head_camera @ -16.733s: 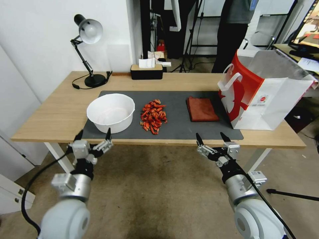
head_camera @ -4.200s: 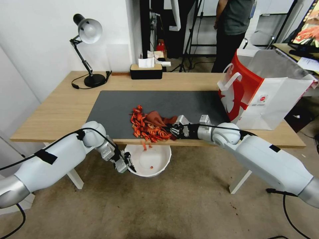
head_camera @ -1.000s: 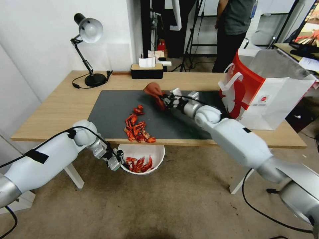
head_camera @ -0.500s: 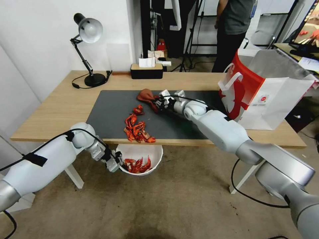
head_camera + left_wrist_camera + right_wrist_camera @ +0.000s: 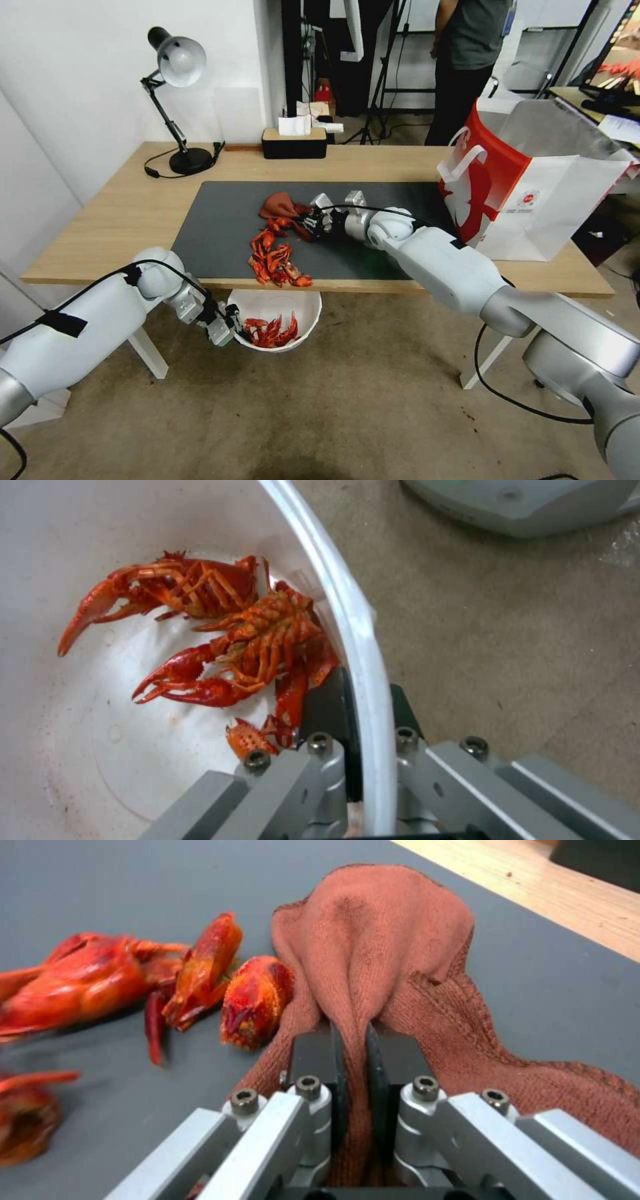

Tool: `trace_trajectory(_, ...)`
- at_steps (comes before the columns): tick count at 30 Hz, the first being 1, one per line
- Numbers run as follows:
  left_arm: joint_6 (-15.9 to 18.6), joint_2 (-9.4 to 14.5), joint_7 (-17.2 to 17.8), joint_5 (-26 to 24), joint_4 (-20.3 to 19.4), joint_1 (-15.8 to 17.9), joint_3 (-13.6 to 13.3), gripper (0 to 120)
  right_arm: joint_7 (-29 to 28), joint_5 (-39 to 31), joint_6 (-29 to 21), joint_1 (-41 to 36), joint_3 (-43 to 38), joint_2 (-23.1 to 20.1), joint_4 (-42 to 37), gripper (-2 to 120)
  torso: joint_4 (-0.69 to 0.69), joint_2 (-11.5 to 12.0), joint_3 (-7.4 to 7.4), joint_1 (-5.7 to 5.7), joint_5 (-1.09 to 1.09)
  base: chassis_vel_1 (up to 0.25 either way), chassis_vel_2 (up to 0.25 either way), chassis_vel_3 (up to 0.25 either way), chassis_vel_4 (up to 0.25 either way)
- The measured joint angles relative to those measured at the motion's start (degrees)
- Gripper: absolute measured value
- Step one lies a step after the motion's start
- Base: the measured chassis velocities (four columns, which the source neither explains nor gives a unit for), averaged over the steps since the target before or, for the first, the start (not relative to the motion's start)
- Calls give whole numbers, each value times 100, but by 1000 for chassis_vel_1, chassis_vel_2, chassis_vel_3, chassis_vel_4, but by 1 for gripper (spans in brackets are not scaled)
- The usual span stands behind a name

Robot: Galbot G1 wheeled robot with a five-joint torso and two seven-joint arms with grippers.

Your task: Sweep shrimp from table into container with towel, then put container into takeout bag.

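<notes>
Head view shows the shrimp (image 5: 275,259) split in two lots: a loose scatter on the dark grey mat (image 5: 213,220) close to the near edge of the table (image 5: 120,213), and a smaller heap already inside the container (image 5: 275,328). They are glossy, red-orange, curled shells with claws and legs; in the left wrist view a few whole ones lie against the white wall. The container, a round white bowl, hangs below the table's near edge, directly under the scatter, so that anything pushed over the edge should drop into it. The left gripper (image 5: 360,760) holds it there by the rim, one finger inside the wall and one outside, pinching the plastic between them.

Just beyond the scatter, on its far side, lies the towel (image 5: 279,203), a rust-red soft cloth bunched into a lump. The right gripper (image 5: 351,1075) has its fingers pressed onto a fold of it, with the bulk of the cloth ahead of the fingers and touching the nearest shrimp. Judging by this placing, the towel sits behind the remaining pieces so that a pull toward the near edge would sweep them down.

Off to the right on the table the takeout bag (image 5: 533,193) stands upright and open, well apart from the bowl.
</notes>
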State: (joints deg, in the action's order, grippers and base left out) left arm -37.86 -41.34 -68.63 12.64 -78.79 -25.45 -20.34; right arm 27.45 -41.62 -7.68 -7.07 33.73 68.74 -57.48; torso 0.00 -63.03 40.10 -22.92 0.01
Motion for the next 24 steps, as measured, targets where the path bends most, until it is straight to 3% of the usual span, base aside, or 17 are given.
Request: trace_trajectory(24, -22, 2, -12, -33, 78, 37, -37, 0, -291, -7, 44, -674, 67, -938, -1708, 5, 0, 0, 1, 1, 0, 0, 0, 0, 0)
